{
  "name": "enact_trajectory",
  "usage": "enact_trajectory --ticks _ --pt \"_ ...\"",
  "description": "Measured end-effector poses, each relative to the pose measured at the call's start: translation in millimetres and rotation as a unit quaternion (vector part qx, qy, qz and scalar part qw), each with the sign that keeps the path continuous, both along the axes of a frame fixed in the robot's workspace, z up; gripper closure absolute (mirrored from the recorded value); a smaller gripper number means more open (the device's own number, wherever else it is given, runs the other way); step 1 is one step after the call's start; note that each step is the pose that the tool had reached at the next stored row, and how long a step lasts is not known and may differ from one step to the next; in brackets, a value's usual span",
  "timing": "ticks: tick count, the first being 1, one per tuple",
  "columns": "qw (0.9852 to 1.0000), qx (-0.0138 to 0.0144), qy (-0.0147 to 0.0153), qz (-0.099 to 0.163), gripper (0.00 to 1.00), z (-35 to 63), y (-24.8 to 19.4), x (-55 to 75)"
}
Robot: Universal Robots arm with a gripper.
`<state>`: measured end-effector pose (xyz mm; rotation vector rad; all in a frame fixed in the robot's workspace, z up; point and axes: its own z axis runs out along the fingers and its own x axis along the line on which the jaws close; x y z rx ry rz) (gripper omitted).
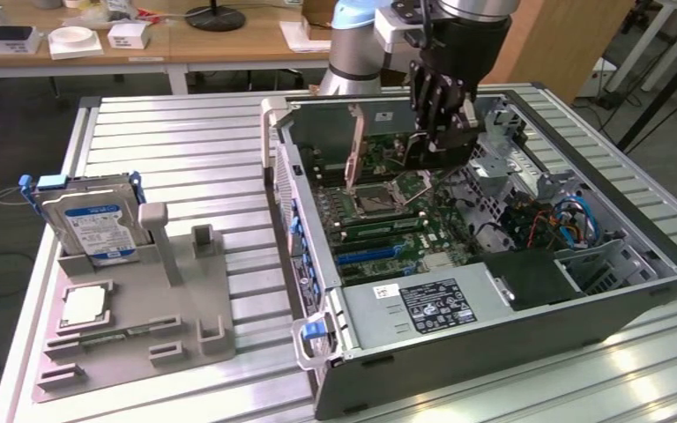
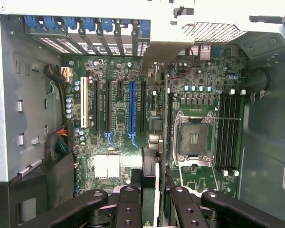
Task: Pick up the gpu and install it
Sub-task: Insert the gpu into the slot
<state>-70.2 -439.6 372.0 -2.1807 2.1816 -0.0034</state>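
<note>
The pincer, part-closed on the gpu, is holding it over the motherboard, upper middle of the exterior view; insertion is evidently demanding square slot alignment.

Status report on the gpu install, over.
End effector shut on gpu. Card held edge-on over motherboard, inside open case. Nothing seen blocking the slots.

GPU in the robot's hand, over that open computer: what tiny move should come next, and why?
Probably ease straight down. The hand grips the gpu edge-on above the motherboard, lined up along the black slot beside the blue slot, apparently not yet seated.
</note>
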Motion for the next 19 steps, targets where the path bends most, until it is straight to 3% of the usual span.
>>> enact_trajectory --ticks 19 --pt "1.0000 0.0000 0.0020 0.000 0.72 -12.2 -6.2 0.0"
